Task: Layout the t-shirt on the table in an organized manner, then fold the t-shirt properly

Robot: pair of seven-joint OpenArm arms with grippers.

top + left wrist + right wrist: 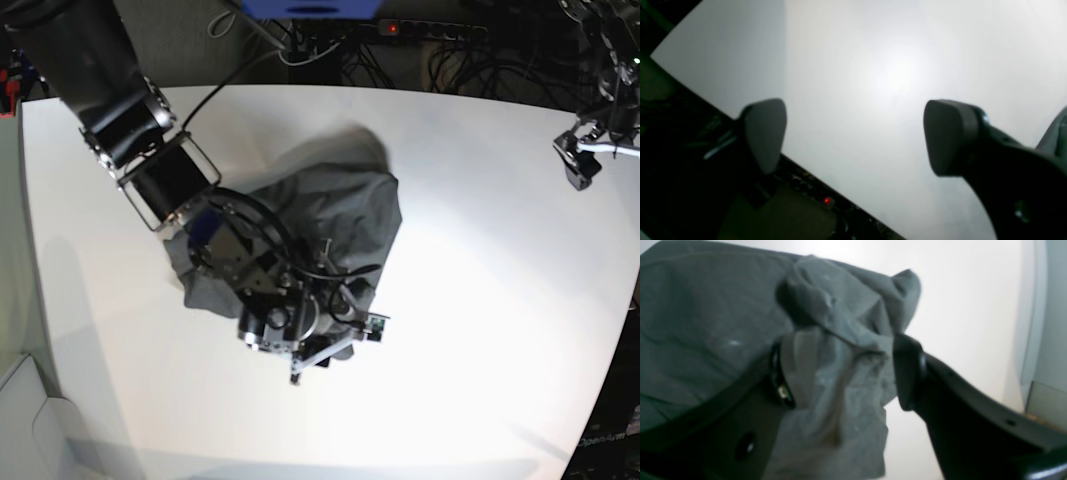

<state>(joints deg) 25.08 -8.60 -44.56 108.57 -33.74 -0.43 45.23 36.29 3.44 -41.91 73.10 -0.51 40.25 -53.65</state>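
The shirt (320,225) is a crumpled dark grey heap a bit left of the middle of the table (480,300), nowhere near flat, and no neck label or print shows in any view. The right arm (140,135) reaches in from the far left corner and covers the near part of the heap in the base view. The right gripper (850,373) sits right at the near edge of the cloth. In its wrist view a bunched fold of fabric lies between the two fingers, draped against the left finger (796,370), with a gap showing before the right one, so the jaws stand apart around the fold rather than pinching it.

The left gripper (853,136) hangs over bare table with its jaws wide apart and nothing between them. In the base view that arm only peeks in at the far right edge (590,150), well apart from the shirt.

Beyond the far edge there's a tangle of dark cables (460,50) and a power strip (430,30) with a red light on. A blue thing (310,8) pokes in at the top, too cropped to identify. No readable writing anywhere.
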